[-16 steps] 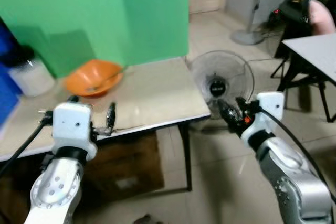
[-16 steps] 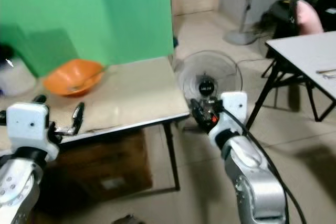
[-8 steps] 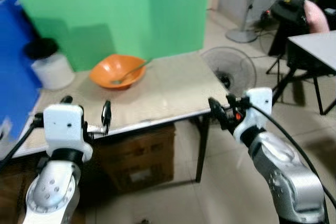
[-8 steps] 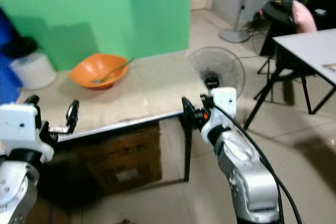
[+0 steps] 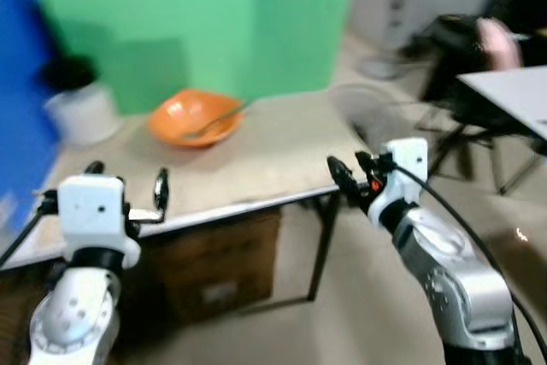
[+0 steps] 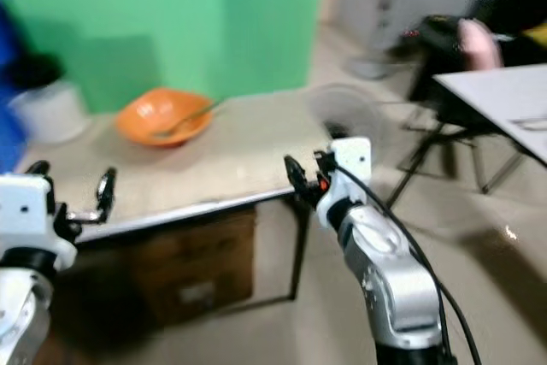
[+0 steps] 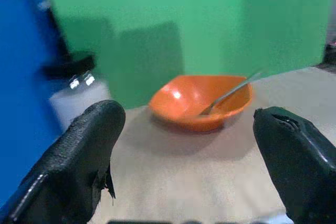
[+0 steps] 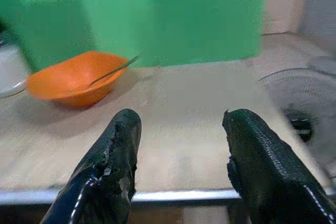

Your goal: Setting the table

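— Where is it from you?

— The counter (image 5: 256,168) lies ahead; the orange bowl (image 5: 193,117) sits near its far edge, toward the far left corner, beside a white container (image 5: 81,113). A spoon (image 5: 218,117) rests in it, handle slanting toward the far right.

— Which arm?

— My left tool (image 5: 128,198), fingers apart and empty, hovers at the near edge, nearer the bowl, I judge. My right tool (image 5: 350,179), also spread, is at the near right corner.

A shallow orange plastic bowl (image 5: 193,117) sits far left on the table, a metal spoon (image 5: 216,120) leaning inside.
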{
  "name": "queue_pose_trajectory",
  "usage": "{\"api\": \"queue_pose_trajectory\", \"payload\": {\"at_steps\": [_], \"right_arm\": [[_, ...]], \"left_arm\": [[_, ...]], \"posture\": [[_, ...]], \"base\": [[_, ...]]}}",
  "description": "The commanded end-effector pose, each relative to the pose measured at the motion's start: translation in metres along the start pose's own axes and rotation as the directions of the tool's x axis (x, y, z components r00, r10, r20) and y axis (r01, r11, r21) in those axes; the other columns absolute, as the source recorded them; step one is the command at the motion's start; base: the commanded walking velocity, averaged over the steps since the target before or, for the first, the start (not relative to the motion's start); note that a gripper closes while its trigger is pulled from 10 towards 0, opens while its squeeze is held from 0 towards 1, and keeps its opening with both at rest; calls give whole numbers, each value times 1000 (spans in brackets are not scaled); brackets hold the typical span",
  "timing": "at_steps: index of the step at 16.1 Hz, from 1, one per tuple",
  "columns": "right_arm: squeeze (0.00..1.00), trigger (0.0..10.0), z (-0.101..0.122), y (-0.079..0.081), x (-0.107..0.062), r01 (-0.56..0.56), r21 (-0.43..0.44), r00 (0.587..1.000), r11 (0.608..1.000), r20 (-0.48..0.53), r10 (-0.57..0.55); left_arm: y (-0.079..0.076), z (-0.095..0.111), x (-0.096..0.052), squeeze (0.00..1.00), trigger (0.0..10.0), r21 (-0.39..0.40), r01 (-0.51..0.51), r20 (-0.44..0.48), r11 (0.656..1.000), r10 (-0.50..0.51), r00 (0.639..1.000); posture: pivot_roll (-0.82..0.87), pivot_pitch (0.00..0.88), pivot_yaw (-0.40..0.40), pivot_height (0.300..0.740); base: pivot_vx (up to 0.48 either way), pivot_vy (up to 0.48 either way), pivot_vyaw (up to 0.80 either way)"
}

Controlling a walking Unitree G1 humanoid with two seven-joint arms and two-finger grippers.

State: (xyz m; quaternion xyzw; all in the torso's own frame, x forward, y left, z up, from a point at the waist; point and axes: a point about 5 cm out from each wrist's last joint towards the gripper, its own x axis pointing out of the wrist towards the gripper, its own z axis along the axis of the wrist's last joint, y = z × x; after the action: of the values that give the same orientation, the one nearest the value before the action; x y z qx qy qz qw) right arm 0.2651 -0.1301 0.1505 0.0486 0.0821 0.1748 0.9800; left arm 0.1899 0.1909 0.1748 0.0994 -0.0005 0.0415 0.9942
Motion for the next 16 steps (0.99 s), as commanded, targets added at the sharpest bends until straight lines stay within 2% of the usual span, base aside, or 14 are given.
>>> {"api": "queue_pose_trajectory", "payload": {"at_steps": [1, 5, 10, 13, 16], "right_arm": [[0, 10000, 4, -4, 1, 14, -20, 1000, 1000, 11, -14], [0, 10000, 4, 0, 3, -15, -61, 1000, 998, 12, 16], [0, 10000, 11, 7, 8, -68, -65, 997, 996, 36, 70], [0, 10000, 19, 7, 15, -101, -56, 993, 993, 61, 104], [0, 10000, 25, 3, 20, -129, -100, 989, 987, 58, 135]], "left_arm": [[-3, 3, 1, 0, 10000, -11, 19, 14, 1000, -19, 1000], [-3, 4, 2, 0, 10000, -7, 31, 19, 999, -31, 999], [-5, 8, 3, 0, 10000, 15, 58, 34, 998, -59, 998], [-6, 8, 3, 0, 10000, 26, 81, 33, 996, -82, 996], [-11, 8, 4, 0, 10000, 60, 152, 24, 987, -154, 988]], "posture": [[20, 0, 37, 740], [22, 0, 41, 740], [36, 0, 35, 740], [37, 0, 36, 740], [38, 0, 38, 740]], "base": [[409, 0, 0], [412, 0, 109], [412, 0, 800], [414, 0, 0], [412, 0, 0]]}}
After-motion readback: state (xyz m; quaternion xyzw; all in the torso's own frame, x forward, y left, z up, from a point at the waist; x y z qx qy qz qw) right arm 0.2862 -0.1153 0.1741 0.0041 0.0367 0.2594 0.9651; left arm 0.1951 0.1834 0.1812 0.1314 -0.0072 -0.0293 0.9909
